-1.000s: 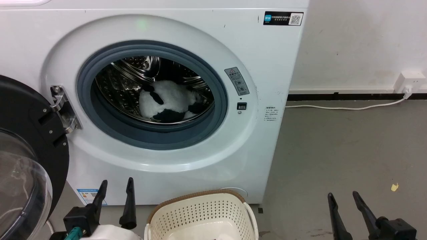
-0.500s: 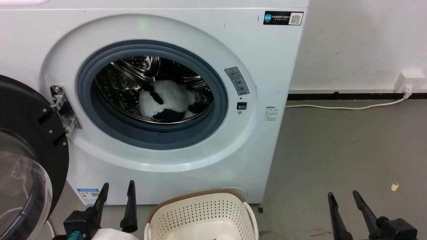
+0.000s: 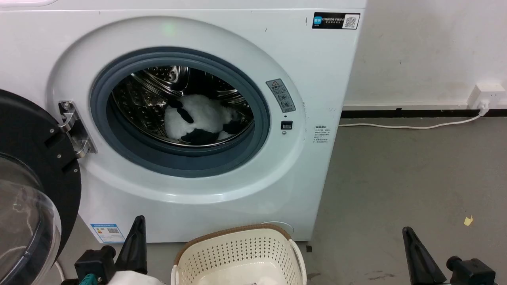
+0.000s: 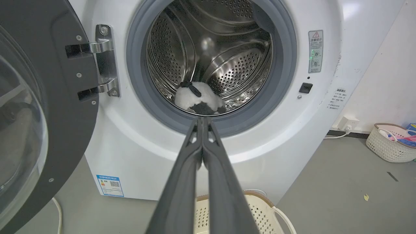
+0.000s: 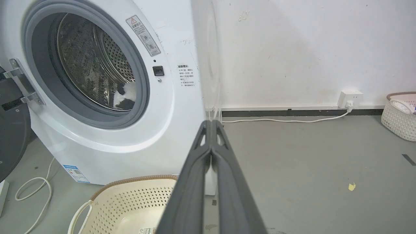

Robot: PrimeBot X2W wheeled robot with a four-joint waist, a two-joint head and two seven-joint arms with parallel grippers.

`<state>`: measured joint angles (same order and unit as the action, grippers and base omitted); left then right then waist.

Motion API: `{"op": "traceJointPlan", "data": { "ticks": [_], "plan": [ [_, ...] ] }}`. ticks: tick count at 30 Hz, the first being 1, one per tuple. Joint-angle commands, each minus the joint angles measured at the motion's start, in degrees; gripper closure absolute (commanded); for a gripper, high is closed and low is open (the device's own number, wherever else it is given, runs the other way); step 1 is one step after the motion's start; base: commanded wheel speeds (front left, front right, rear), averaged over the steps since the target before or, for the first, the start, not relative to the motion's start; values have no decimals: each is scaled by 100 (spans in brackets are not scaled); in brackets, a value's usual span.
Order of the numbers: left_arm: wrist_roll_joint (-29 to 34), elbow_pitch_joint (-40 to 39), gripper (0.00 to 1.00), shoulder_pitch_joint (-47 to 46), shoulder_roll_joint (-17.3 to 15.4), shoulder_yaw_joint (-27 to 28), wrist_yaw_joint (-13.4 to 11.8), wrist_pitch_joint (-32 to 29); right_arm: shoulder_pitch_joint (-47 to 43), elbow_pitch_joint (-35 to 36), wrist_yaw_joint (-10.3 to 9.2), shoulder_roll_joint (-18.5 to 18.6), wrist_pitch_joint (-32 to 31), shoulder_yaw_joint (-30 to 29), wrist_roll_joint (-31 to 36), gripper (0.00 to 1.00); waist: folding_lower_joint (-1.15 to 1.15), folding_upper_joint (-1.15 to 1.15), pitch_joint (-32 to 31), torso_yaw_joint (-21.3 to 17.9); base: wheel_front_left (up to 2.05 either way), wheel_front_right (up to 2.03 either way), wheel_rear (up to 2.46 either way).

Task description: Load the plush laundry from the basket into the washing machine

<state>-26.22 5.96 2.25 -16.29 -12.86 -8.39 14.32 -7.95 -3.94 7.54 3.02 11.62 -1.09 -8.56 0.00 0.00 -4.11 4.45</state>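
Centre frame, in perforated steel drum (image 3: 158, 89) of washing machine (image 3: 245, 35): fluffy plush laundry (image 3: 200, 118). Bottom centre: cream perforated basket (image 3: 237, 253), brown woven rim (image 3: 233, 230). Left end effector (image 3: 139, 220), right end effector (image 3: 408, 232) both clenched, empty. Extra in wrist views, right edge: second lattice basket (image 5: 398, 123).

The scene is lit evenly and brightly, with soft shadows. Glare is thrown off the shiny perforated steel drum (image 4: 227, 65) of the large white front-loading washing machine (image 3: 317, 79), whose outline is bowed by wide-angle distortion in both wrist views.
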Motion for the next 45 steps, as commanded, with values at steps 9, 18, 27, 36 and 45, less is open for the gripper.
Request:
{"op": "traceJointPlan", "data": {
  "ticks": [9, 18, 27, 36, 45],
  "plan": [
    [258, -58, 100, -23, 129, 122, 85, -122, 79, 40, -2, -1, -113, 10, 80, 100, 0, 0, 32, -35, 0, 0, 0],
    [447, -101, 100, -39, 226, 216, 145, -227, 136, 69, -2, -2, -197, 18, 143, 100, 0, 0, 62, -68, 0, 0, 0],
    [637, -144, 100, -56, 323, 309, 206, -333, 194, 97, -2, -3, -281, 26, 205, 100, 0, 0, 92, -101, 0, 0, 0],
    [826, -187, 100, -72, 420, 402, 266, -437, 251, 125, -2, -4, -365, 34, 267, 100, 0, 0, 123, -134, 0, 0, 0],
    [1037, -235, 100, -90, 528, 506, 333, -554, 315, 157, -3, -6, -458, 43, 336, 100, 0, 0, 157, -170, 0, 0, 0]
  ]
}}
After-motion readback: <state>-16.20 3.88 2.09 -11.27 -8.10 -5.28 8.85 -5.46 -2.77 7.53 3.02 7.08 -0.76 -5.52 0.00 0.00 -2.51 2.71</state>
